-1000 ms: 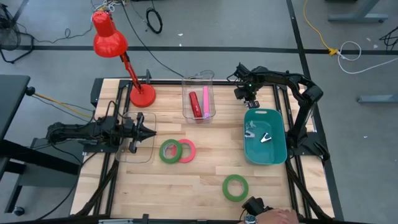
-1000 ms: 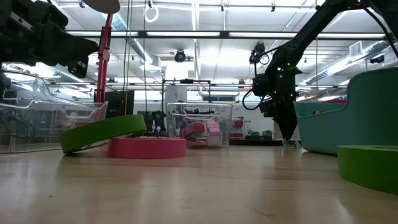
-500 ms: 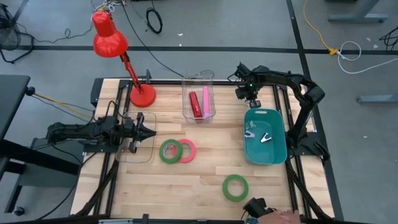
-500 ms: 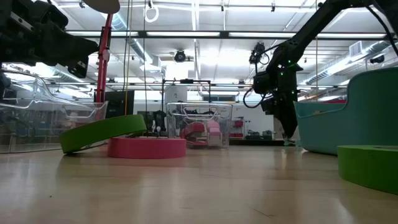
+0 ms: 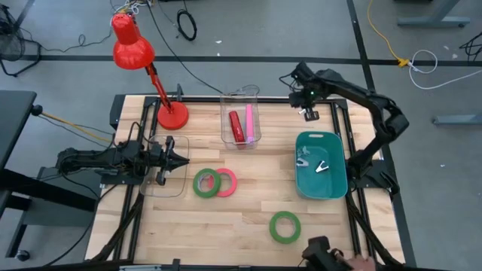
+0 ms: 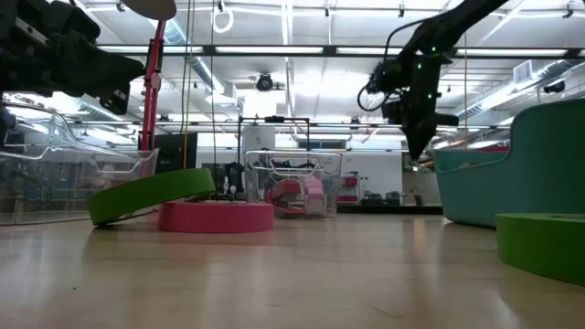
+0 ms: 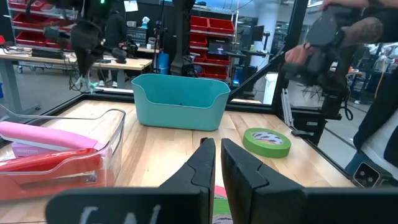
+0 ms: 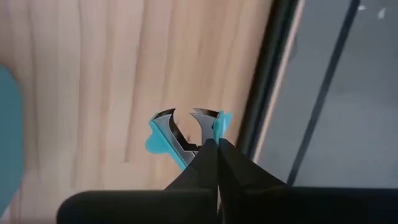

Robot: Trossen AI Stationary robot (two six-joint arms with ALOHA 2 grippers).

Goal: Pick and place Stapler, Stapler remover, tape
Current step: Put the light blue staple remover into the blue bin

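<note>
Right pincer (image 8: pixel 214 146) is clamped shut on a small teal staple remover (image 8: pixel 180 134), gripping it by one of its plastic wings so that the two curved metal claws stick out ahead of the fingertips. In the high view that pincer (image 5: pixel 309 113) hangs above the far right corner of the counter (image 5: pixel 226 218), just beyond the far rim of the teal bin (image 5: pixel 335 188).

To finish this step well, I judge the arm should bring the remover back over the bin's open middle, lower it inside the rim and only then let go; the hold is on a thin edge, so a quick swing could twist it loose. Another clawed tool (image 5: pixel 322 167) already lies in the bin, so there is room but no need for precision.

Farther out, a clear box (image 5: pixel 241 120) at the far middle of the counter holds a red stapler (image 5: pixel 234 124) beside a pink one (image 5: pixel 249 124). A green ring of tape (image 5: pixel 204 183) leans on a pink-red ring (image 5: pixel 226 181) near the centre, touching, and a second green ring (image 5: pixel 285 226) lies flat and apart toward the near edge.

Left pincer (image 5: pixel 181 160) waits at the left side over a clear tray (image 5: pixel 167 184), its fingers (image 7: pixel 205 165) nearly closed on nothing.
</note>
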